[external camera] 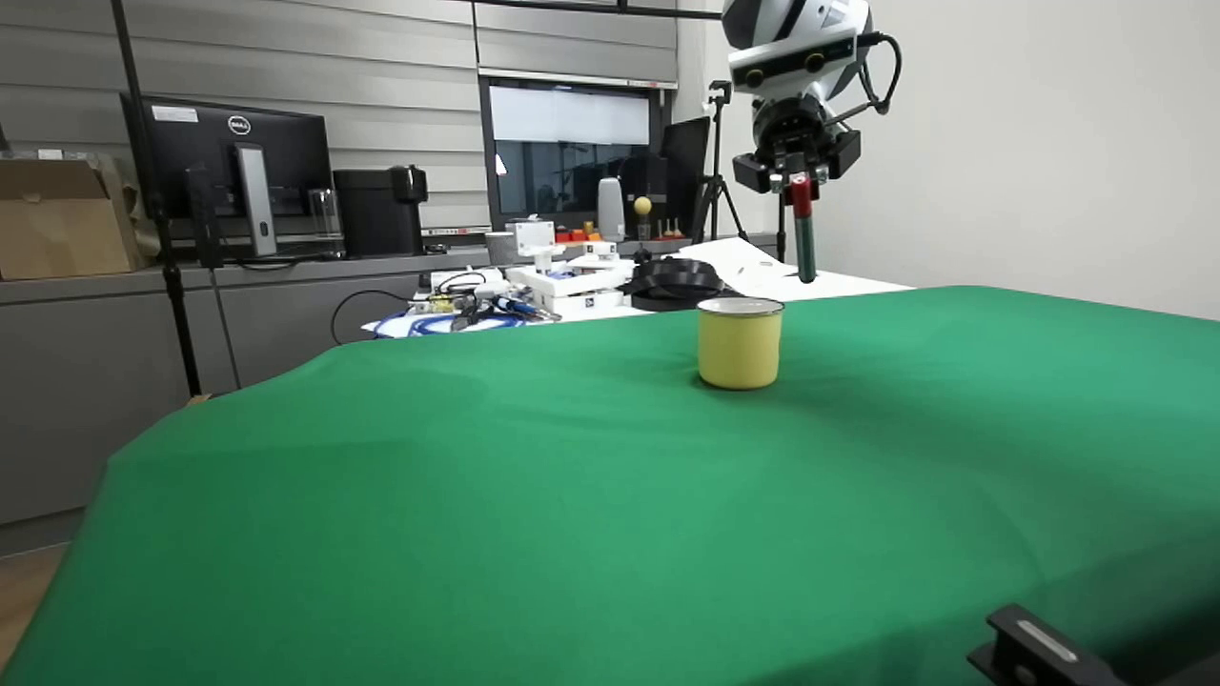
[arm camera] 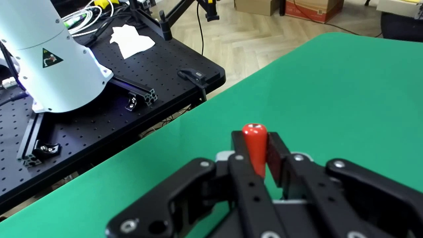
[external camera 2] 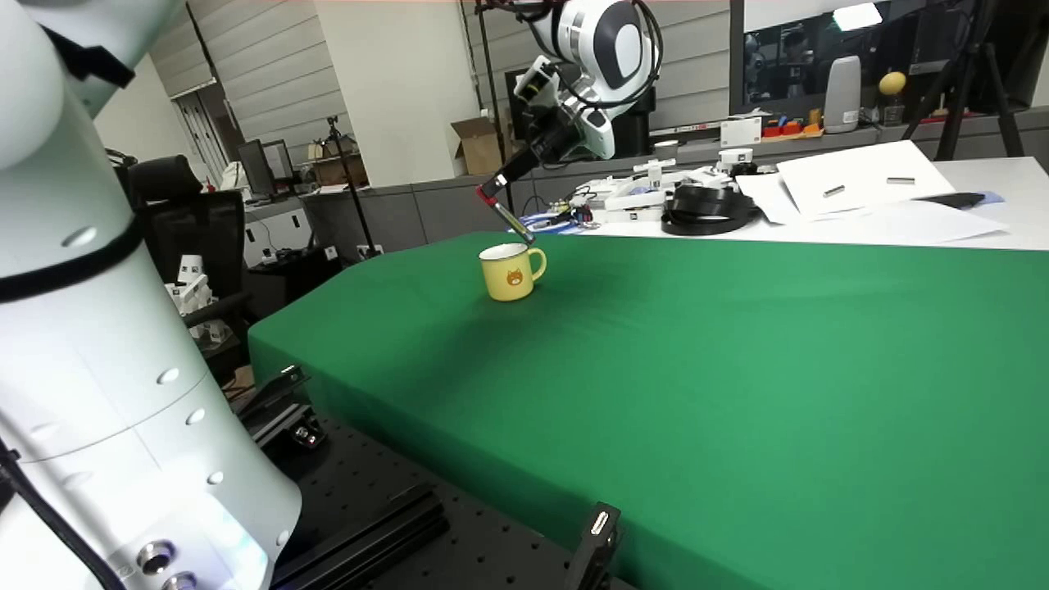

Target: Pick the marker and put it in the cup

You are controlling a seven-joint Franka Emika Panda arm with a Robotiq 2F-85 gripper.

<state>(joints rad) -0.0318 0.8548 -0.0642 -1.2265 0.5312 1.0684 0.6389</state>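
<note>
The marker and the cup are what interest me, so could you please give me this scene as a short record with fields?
gripper: closed on the red end of the marker
marker position: in the air, outside the cup
cup state: yellow, with a handle, upright on the green cover
task status: marker picked up, not yet in the cup

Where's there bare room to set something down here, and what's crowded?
In an exterior view, the green cloth lies bare between the cup, the white table and the black platform. It looks tighter near the cup, where the gripper holds the marker. The white table is crowded with white sheets and a black coil.
</note>
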